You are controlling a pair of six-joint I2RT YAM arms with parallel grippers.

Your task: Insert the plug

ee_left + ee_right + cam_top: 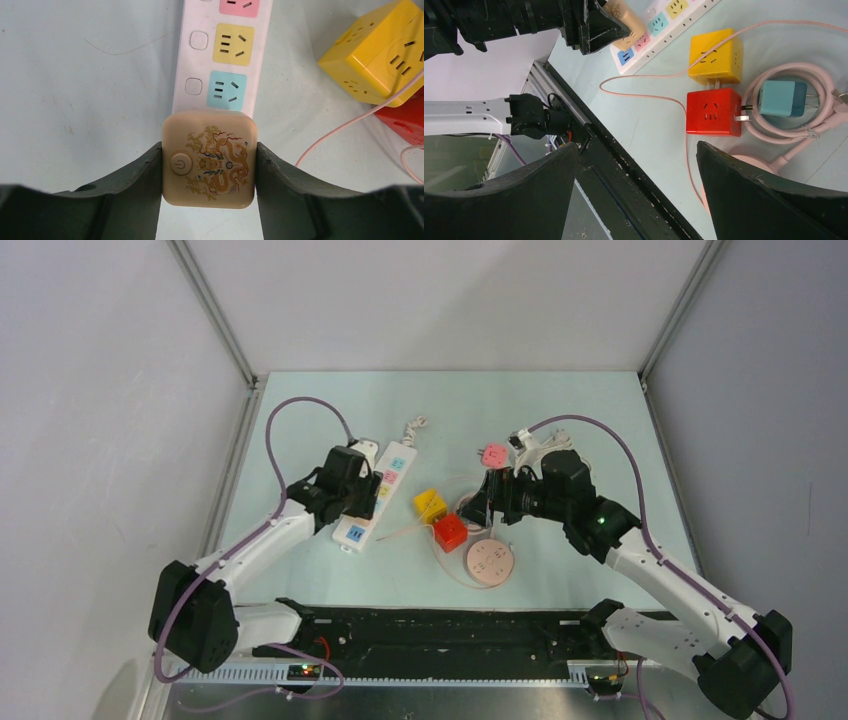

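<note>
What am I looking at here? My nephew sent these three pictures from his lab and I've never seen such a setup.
Two robot arms are bolted to a table's near edge. One picture looks down from above; the other two come from cameras on each wrist.

The left gripper is shut on a beige square plug with a dragon print, above a white power strip with coloured sockets. The right gripper is open and holds nothing.

On the table also lie a yellow socket cube, a red socket cube, a blue charger and a coiled pink cable.

One power strip (378,496), two cube sockets, yellow (430,504) and red (450,531), one blue adapter (780,98), one beige plug (209,159).
</note>
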